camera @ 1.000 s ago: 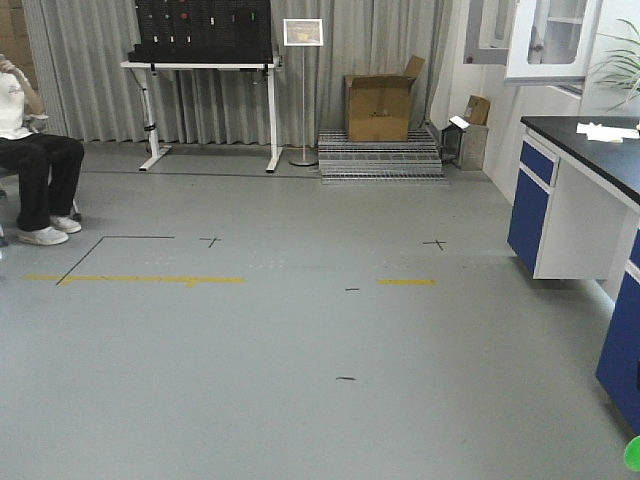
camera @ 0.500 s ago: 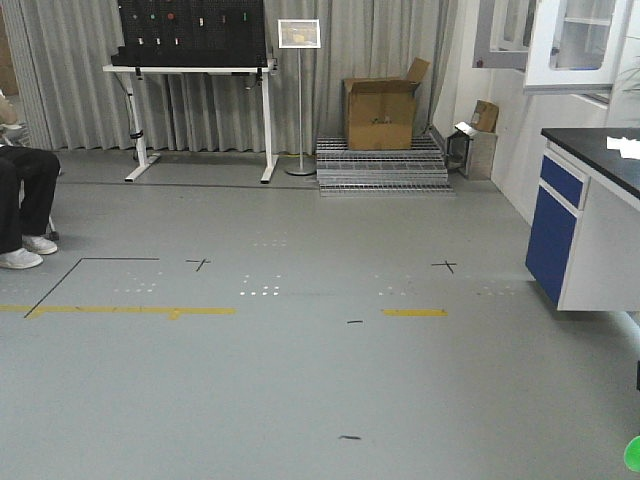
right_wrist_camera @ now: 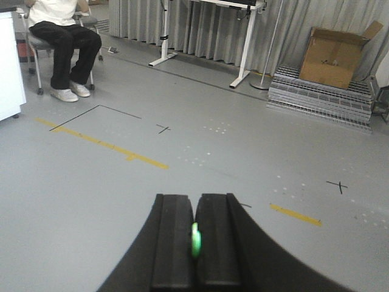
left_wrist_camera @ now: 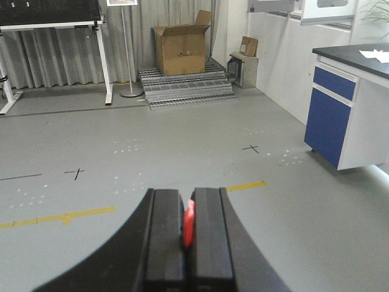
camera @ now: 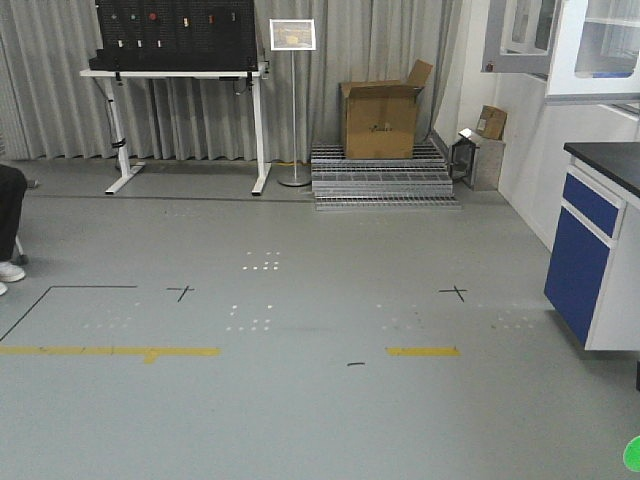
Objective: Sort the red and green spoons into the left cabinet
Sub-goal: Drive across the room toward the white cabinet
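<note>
Holds slim bright red plastic spoon (left_wrist_camera: pixel 189 222) pinched in left tool (left_wrist_camera: pixel 188 204), bright green plastic spoon (right_wrist_camera: pixel 196 239) in right tool (right_wrist_camera: pixel 195 210), above grey floor (camera: pixel 300 420); apparently done with pickup, yet to reach left cabinet, out of view.

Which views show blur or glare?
Front: even light, sharp, faint speckled reflections on the floor. Left wrist: red spoon, close to the lens, looks soft; background sharp. Right wrist: green spoon glows, overexposed, edges blurred.

Nothing readable is coming through here; the white-framed sign on a slim metal stand (camera: pixel 292 34) is showing only blur.
</note>
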